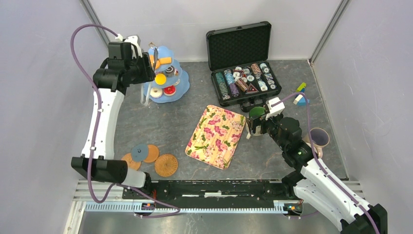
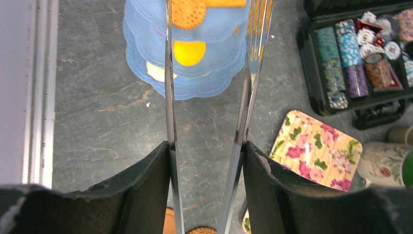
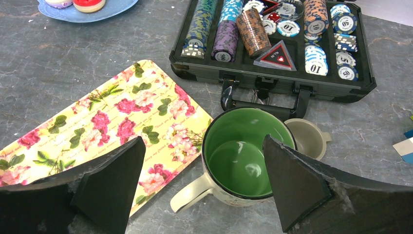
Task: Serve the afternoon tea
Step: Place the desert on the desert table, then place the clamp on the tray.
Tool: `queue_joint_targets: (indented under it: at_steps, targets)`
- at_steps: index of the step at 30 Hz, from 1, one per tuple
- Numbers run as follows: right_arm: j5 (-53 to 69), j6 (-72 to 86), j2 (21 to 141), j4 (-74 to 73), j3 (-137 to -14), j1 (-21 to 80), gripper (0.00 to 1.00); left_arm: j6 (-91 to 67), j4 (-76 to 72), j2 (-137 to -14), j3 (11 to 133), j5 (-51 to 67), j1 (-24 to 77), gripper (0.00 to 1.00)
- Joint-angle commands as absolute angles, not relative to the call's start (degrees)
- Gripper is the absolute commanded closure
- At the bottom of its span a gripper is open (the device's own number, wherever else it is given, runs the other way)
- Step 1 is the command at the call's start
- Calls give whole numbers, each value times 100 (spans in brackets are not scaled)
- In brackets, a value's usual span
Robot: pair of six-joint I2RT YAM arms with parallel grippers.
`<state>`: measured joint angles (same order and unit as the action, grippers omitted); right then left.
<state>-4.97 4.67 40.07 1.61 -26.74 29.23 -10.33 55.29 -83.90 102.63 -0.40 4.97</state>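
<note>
- Far back on the right, a black case [image 1: 241, 63] lies open. The right wrist view reads the stripes on its chips [image 3: 253, 31]; the top view gives only colours.
- Mid-table lies the floral tray [image 1: 216, 135].
- Back left is the blue stand [image 1: 185, 82] with donuts [image 1: 156, 91] on its bottom tier. The top and left wrist views show every tier.
- Green mug [image 3: 238, 156] stands just off the tray's right edge, between the wide-apart fingers of the right gripper [image 3: 203, 141].
- Lilac mug [image 1: 319, 139] shows in the top view only.
- Pale cup [image 3: 307, 139], just behind the green mug, shows in the wrist views only.
- Tongs [image 2: 168, 97] are clamped in the left gripper [image 2: 205, 144], arms spread — a biscuit [image 2: 189, 12] lies between them. Whether they touch it I cannot tell.
- Coasters [image 1: 165, 165] lie front left.
</note>
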Motion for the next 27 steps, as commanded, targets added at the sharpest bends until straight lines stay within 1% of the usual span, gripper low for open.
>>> queue_joint_targets:
  at_steps: [1, 7, 9, 13, 15, 17, 24, 27]
  targets:
    - [-466, 501, 4013, 322, -2689, 2918, 2, -914, 5315, -7956, 9838, 394, 823, 42]
    - [-409, 510, 4106, 354, -2723, 2913, 2, -1035, 4998, -7783, 8996, 54, 2074, 42]
    - [-396, 520, 4122, 330, -2743, 2916, 2, -1105, 4976, -7850, 8845, -260, 2418, 42]
    - [-434, 516, 4088, 255, -2751, 2915, 2, -1180, 4856, -7916, 8455, -433, 2773, 43]
    - [-465, 511, 4061, 263, -2719, 2918, 2, -1347, 4714, -7934, 8178, -271, 2920, 43]
    - [-474, 525, 4076, 272, -2716, 2918, 2, -1655, 4500, -7930, 7775, -200, 3205, 43]
    - [-449, 539, 4202, 334, -2726, 2918, 2, -3386, 3126, -7869, 6077, -866, 4712, 43]
    - [-402, 547, 4237, 344, -2725, 2916, 2, -3728, 2721, -7942, 5662, -1277, 4944, 43]
